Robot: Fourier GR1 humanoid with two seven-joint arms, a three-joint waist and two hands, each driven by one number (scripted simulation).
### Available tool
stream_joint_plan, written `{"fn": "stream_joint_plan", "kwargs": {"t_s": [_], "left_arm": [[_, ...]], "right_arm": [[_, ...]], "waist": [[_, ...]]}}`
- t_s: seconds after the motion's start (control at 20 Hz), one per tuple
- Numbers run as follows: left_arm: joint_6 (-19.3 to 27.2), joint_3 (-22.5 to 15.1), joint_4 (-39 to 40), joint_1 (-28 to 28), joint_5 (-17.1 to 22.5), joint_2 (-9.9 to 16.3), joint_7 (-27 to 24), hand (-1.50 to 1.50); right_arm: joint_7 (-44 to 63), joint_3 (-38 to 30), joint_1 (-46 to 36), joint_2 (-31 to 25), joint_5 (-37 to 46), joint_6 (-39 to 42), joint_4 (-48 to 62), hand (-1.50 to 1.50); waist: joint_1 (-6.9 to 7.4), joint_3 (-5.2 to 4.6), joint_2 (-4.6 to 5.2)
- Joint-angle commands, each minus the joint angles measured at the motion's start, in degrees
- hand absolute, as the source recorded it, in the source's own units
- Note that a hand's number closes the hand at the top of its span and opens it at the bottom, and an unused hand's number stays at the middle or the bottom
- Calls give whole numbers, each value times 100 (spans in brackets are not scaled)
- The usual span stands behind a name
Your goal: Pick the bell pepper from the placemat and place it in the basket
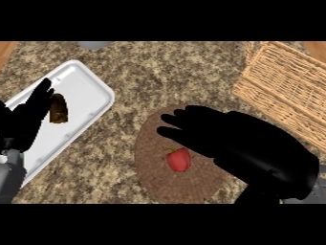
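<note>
Two robot hands show, and only one of them matters for the coming move. The right robot hand [243, 139] hangs over the round brown placemat [158, 177], its fingers spread and fairly straight, grasping nothing. The bell pepper [179, 159] lies on that placemat, red, just below the fingertips as the head view has it (whether the fingers already touch it cannot be told from above, since the robot hand partly overhangs it). Its long axis runs roughly up and down in the view, stem end toward the fingers.

The left robot hand [18, 122] rests released, fingers up, over the white tray [88, 83] at the left of the worktop [158, 67], well apart from the pepper; a small dark brown item [58, 108] lies on the tray beside it.

By my judgement the reach is nearly done and the grasp not yet made: the right robot hand is far the nearer, and needs to settle a little toward the robot so that fingers and thumb close across the pepper's short width. The wicker basket [292, 91] stands to the upper right, beyond the placemat, so the carry will run rightward and away from the robot.
</note>
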Motion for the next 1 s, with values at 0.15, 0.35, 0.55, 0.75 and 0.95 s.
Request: {"fn": "stream_joint_plan", "kwargs": {"t_s": [0.15, 0.35, 0.55, 0.75, 0.95], "left_arm": [[31, 31, -143, -1, -118, -95, 245, 0], [57, 16, -272, -87, -198, -139, 404, 0], [-240, 271, -363, 340, -131, -107, 22, 0], [-279, 397, -375, 180, -265, -120, 221, 0], [-154, 317, -178, 9, -458, -399, 238, 0]], "right_arm": [[-1916, 880, 697, -6, 1655, -1801, 1187, -150], [-2454, 983, 908, 459, 1810, -2676, 2053, -150], [-2821, 1362, 1127, 521, 2497, -3217, 2735, -150], [-2378, 1247, 884, 640, 2629, -2591, 2711, -150], [-2863, 1109, 675, 601, 2954, -2876, 3631, -150]], "waist": [[17, -1, 11], [8, -2, 5], [4, -6, -9], [-27, -8, -19], [-27, -7, -13]]}}
